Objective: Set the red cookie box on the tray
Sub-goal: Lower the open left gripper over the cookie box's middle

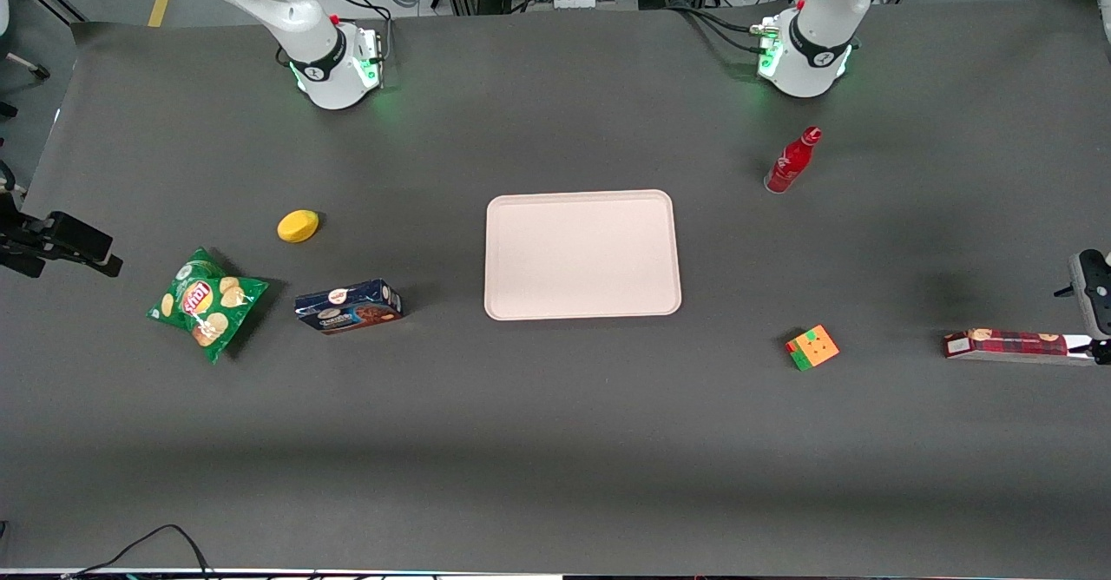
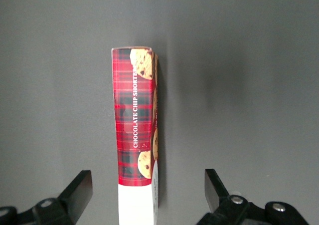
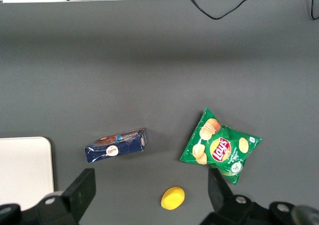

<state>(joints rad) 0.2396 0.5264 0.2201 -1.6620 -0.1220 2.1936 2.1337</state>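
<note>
I see the red cookie box (image 2: 134,122) lying flat on the dark table (image 1: 555,441) at the working arm's end, well apart from the tray (image 1: 581,254) in the middle. My gripper (image 2: 148,192) hangs over the box's white end, fingers spread wide with the carton between them, touching neither. A colour cube (image 1: 812,347) sits between box and tray.

Glossy red cookie box (image 2: 134,117) (cardboard)
</note>
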